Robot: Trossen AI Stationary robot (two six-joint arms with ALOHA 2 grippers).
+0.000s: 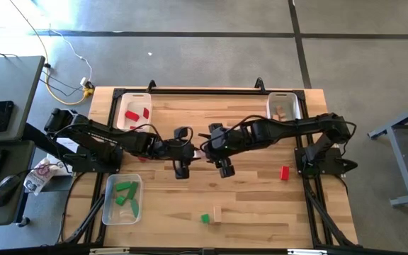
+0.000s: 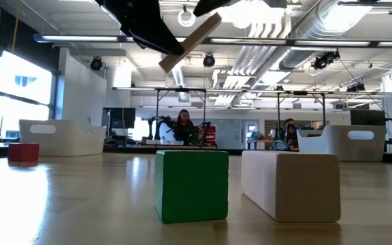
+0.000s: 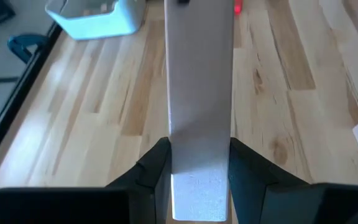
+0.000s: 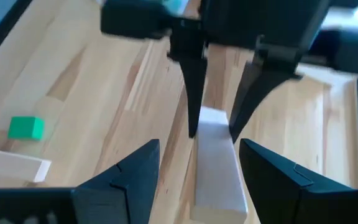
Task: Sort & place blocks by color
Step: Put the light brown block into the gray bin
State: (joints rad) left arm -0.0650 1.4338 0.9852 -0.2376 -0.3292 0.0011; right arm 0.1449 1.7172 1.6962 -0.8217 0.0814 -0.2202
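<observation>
Wooden block (image 3: 201, 118) — left gripper's (image 3: 197, 165) clamp

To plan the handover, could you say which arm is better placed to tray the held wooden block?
Probably right. The left gripper clamps the wooden block, the right gripper is open around its free end, and the wood tray sits on the right arm's side.

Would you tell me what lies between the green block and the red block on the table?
Only the plain wood block beside the green block; toward the red block the high view shows bare tabletop.
</observation>
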